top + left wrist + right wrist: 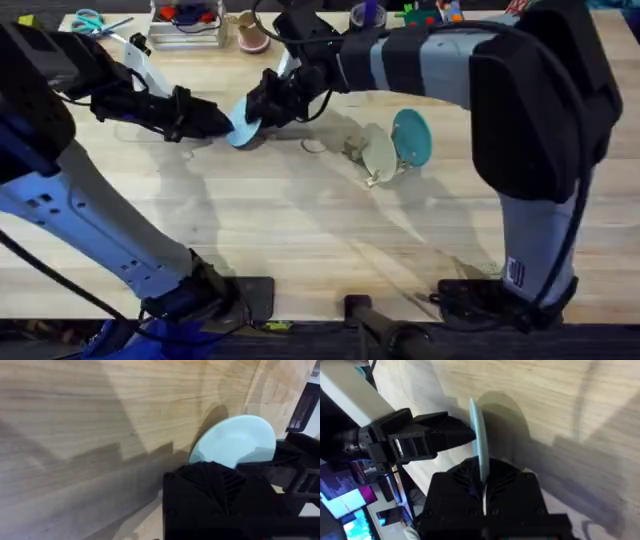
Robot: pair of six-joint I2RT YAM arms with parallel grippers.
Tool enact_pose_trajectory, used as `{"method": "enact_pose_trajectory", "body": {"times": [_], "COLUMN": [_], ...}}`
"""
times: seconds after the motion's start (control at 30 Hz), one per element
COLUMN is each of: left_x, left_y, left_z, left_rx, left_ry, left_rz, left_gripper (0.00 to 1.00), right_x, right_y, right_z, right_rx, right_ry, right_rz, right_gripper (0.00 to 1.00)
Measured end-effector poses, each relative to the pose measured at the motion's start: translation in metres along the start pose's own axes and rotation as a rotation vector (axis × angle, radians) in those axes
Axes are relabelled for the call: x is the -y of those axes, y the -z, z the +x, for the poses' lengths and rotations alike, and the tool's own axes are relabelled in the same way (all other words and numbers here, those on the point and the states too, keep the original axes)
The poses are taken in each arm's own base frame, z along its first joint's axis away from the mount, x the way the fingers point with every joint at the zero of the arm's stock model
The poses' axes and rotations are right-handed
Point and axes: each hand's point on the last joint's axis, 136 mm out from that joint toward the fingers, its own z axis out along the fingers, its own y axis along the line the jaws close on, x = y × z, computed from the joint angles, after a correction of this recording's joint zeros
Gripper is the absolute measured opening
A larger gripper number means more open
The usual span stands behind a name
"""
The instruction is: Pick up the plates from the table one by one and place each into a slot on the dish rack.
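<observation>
The light blue plate (243, 127) stands on edge at the far left-centre of the tabletop (300, 230), lifted off the wood, with both hands meeting on it. The right hand (262, 108), reaching across from the far side, is pinching the plate's rim: in its wrist view the thin edge (479, 455) runs straight down between its fingers. The left hand (222, 122) comes in from the left and touches the plate's other side; it is shut on the plate's edge, though how firmly I cannot tell. The dish rack (372, 160) sits to the right of the plate, near the middle, already carrying the cream plate (379, 152) and the teal plate (412, 135) upright. The coming move turns on this: the rack lies rightward from the held plate, nearer the right arm, and the plate's face likely needs to line up parallel to the two racked ones.
</observation>
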Motion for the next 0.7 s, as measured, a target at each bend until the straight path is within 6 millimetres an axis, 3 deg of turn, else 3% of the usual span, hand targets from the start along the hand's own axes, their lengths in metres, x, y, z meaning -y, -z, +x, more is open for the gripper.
{"method": "enact_pose_trajectory", "body": {"times": [0.53, 0.7], "left_x": [0.006, 0.020], "left_y": [0.005, 0.018], "left_z": [0.012, 0.002], "left_rx": [-0.094, -0.085], "left_ry": [0.003, -0.059], "left_rz": [0.002, -0.001], "left_gripper": [0.041, 0.041], "right_x": [-0.001, -0.004], "right_y": [0.002, 0.008], "right_z": [0.012, 0.012], "right_rx": [-0.071, -0.100], "right_ry": [0.036, 0.091], "right_rz": [-0.027, -0.070], "right_gripper": [0.029, 0.029]}}
